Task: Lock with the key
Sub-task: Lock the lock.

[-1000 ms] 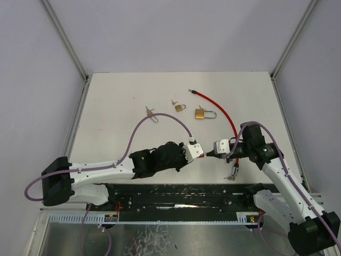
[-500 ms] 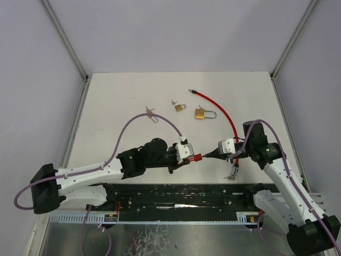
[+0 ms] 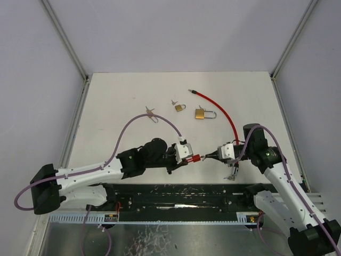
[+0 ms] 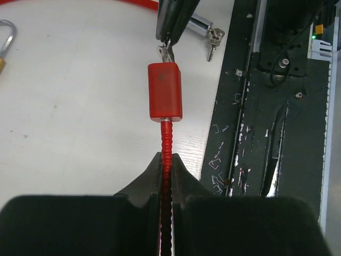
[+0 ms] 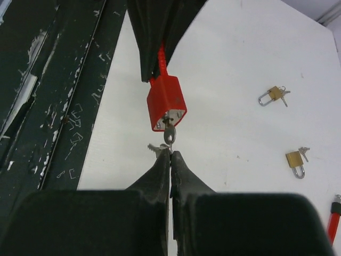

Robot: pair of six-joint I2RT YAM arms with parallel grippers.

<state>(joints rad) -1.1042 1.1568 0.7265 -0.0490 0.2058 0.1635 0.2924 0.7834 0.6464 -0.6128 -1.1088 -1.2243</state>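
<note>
1. White tabletop (image 3: 122, 90) ran between grey walls. Away from the work lay loose keys (image 3: 151, 113), a small brass padlock (image 3: 180, 107) and a larger brass padlock (image 3: 201, 113).
2. At the near edge, the left gripper (image 3: 187, 158) was clenched on the ribbed red cable (image 4: 166, 144) just behind the red lock body (image 4: 165, 90). It held the body above the table's front edge.
3. A key (image 5: 169, 134) sat in the keyhole on the body's free end, so insertion looked done.
4. The right gripper (image 5: 170, 154) was pinched tight on the key's bow, end-on to the lock and facing the left gripper.
5. What seemed left was turning the key to lock, then drawing it out and letting go. Whether any turn had been made could not be judged.
6. Both pairs of fingers covered part of what they gripped. How deep the key sat was unclear, and so was whether the cable end was fully seated.
7. Farther right, a separate red cable lock passed under the right arm. A key bunch (image 3: 231, 175) below that arm was too small to read.
</note>
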